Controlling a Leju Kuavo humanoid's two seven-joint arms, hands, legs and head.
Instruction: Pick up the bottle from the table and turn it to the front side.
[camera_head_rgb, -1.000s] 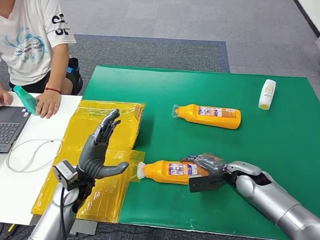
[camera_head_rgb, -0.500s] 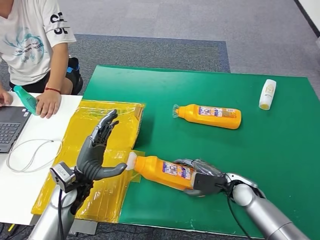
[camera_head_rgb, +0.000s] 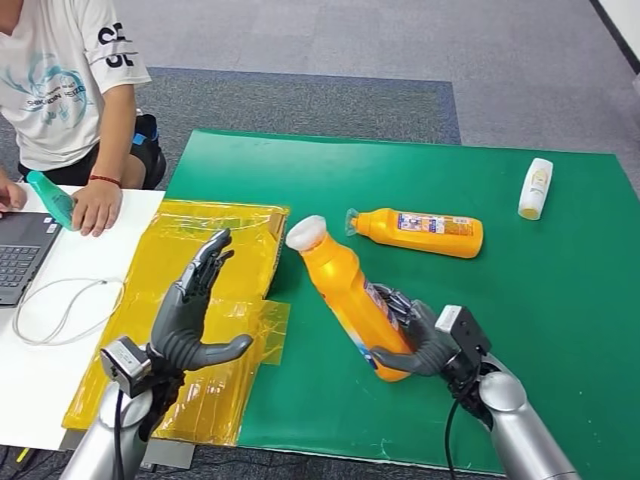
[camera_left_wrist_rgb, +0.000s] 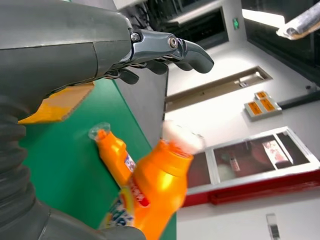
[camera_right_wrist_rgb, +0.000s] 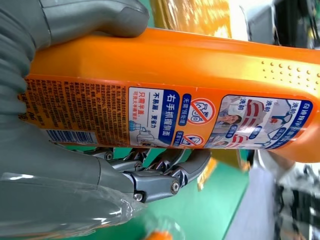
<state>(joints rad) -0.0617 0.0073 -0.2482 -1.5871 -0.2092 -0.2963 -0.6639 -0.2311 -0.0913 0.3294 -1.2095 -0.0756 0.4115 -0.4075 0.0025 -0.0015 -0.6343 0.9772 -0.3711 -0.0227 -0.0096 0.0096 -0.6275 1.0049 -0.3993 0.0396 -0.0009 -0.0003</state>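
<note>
Right hand (camera_head_rgb: 417, 341) gripping tilted orange bottle (camera_head_rgb: 343, 288) at centre, left hand (camera_head_rgb: 189, 313) open and empty lower left, two orange bottles, second (camera_head_rgb: 417, 232) lying flat above, one white bottle (camera_head_rgb: 534, 188) upper right

The right hand (camera_head_rgb: 411, 340) grips an orange bottle (camera_head_rgb: 347, 295) by its lower body, lifted and tilted off the green mat (camera_head_rgb: 528, 290), white cap up and toward the left. The left hand (camera_head_rgb: 189, 315) hovers over yellow plastic sheeting (camera_head_rgb: 189, 235), fingers spread, holding nothing. A 2nd orange bottle (camera_head_rgb: 419, 232) lies on its side farther back; a small white bottle (camera_head_rgb: 534, 188) lies near the mat's far right corner. A person (camera_head_rgb: 68, 90) sits at a laptop (camera_head_rgb: 23, 250).
</note>
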